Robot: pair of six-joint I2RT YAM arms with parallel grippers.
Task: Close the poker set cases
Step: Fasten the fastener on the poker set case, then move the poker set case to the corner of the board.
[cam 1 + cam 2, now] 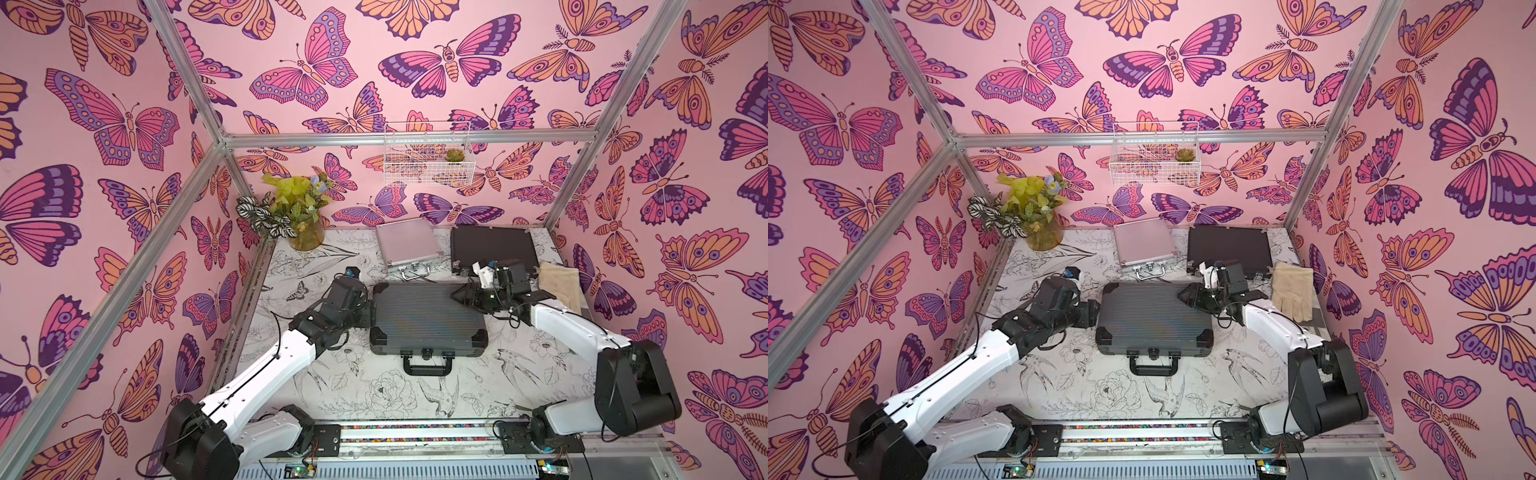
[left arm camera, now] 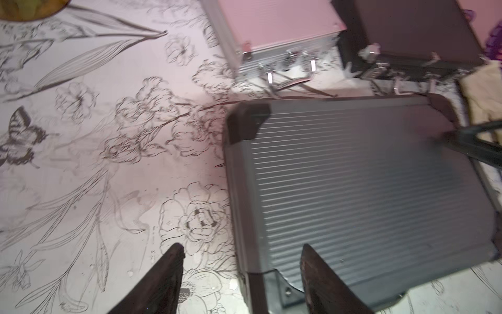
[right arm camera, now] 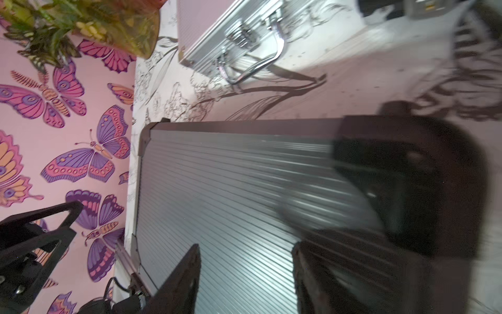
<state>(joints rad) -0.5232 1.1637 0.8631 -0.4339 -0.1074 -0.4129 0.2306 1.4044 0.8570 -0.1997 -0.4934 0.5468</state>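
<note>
The large dark-grey ribbed case (image 1: pixel 428 316) lies flat in the middle of the worktop (image 1: pixel 353 395) with its lid down; both top views show its handle (image 1: pixel 1152 365) pointing at the front edge, a part neither wrist view catches. The small silver case (image 1: pixel 407 245) sits near the back edge, and the wide black case (image 1: pixel 494 249) is beside it towards the back right corner. Both lie flat; the right wrist view shows the silver one's lid (image 3: pixel 206 32) down on its body with its latches and bail handle. The black one's latches are too blurred in the left wrist view (image 2: pixel 413 35) to tell whether they are fastened.

The left arm (image 1: pixel 291 349) reaches to the grey case's left edge. The left wrist view shows the left gripper (image 2: pixel 241 247), fingers apart and empty, one over the worktop and one over the ribbed lid (image 2: pixel 366 190). The right gripper (image 1: pixel 459 296) is above the lid's back right part; its wrist view shows the fingers (image 3: pixel 245 247) spread, nothing between them.

A cream glove (image 1: pixel 1293 291) lies at the right edge, plain as a glove in a top view; a vase of plants (image 1: pixel 305 237) stands in the back left corner.
</note>
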